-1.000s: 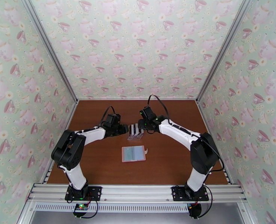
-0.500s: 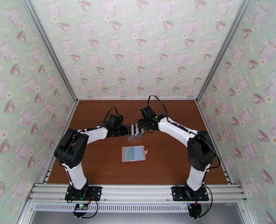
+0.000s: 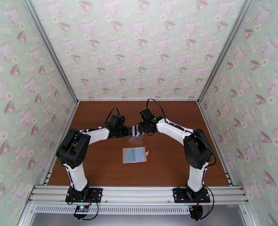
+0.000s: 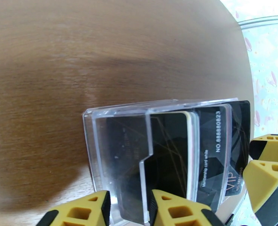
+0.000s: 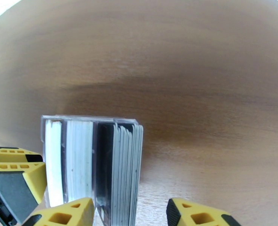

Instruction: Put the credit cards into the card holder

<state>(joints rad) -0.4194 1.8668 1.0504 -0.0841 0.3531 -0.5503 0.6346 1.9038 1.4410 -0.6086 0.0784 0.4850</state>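
credit cards [image 5: 118, 166], right gripper [image 5: 130, 210] nearer than before

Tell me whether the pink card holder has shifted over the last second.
No. The card holder keeps its spot on the table, same gap to the front rail.

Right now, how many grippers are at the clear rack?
2. Left gripper at the clear rack's left end; right gripper at its right end, straddling the credit cards.

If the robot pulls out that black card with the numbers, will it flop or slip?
Probably stiff: the black card stands flat and straight in the clear rack. Likely light, being so thin. Its glossy face may be slippery.
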